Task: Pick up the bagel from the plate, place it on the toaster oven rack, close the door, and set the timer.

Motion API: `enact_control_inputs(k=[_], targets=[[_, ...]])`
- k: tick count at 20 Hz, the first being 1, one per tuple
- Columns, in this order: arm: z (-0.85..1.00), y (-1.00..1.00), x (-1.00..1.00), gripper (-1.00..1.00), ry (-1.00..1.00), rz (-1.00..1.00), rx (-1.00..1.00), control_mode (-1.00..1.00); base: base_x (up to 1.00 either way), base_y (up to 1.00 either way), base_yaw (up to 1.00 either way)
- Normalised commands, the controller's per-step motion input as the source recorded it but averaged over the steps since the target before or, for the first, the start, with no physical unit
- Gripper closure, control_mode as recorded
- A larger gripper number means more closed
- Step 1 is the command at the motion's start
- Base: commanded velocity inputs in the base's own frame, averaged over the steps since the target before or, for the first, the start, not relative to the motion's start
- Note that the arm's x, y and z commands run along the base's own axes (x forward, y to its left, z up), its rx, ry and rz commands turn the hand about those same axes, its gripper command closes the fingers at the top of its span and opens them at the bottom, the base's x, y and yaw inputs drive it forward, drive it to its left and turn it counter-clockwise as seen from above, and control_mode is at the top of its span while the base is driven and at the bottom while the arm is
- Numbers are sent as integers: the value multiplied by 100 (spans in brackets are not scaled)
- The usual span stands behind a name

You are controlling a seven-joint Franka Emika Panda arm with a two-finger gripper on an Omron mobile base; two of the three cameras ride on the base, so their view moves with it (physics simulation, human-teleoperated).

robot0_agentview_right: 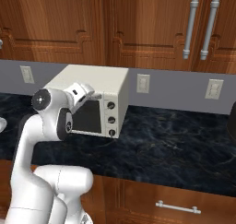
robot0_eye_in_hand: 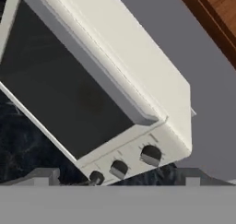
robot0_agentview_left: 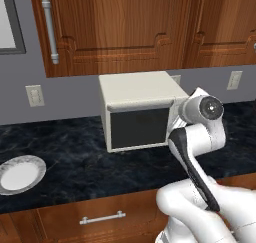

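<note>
Across the lower half of the left base view, the dark counter is seen, because everything for the job is set on it. At the middle of that view the toaster oven is placed with its back to the grey wall, so its front can be reached. Its door is shut, and the dark glass hides the inside, so the rack cannot be made out. At the lower left edge the plate is left well apart from the oven; it looks bare, and the bagel cannot be found on it. It may already be behind the glass, but that cannot be told.

At the middle left of the right base view, the gripper is held up just in front of the upper part of the oven's front, with its fingers spread wide and nothing between them. It is likely aimed there because the timer must be set. At the bottom of the hand view, three knobs are seen close by in a slanted row.
</note>
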Motion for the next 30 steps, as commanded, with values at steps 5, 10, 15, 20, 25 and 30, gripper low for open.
enact_control_inputs(k=[5, 10, 15, 20, 25, 30], targets=[[0, -41, -29, -100, 0, -6, 37, -100, 0, 0, 0], [0, -33, -10, -100, 0, -6, 38, -100, 0, 0, 0], [0, -13, 0, -100, 0, -8, 33, -100, 0, 0, 0], [0, -3, 0, -100, 11, -3, 23, -100, 0, 0, 0], [-2, 0, 5, -100, 16, 0, 14, -100, 0, 0, 0], [-7, 0, 5, -100, 0, 0, 2, -100, 0, 0, 0]])
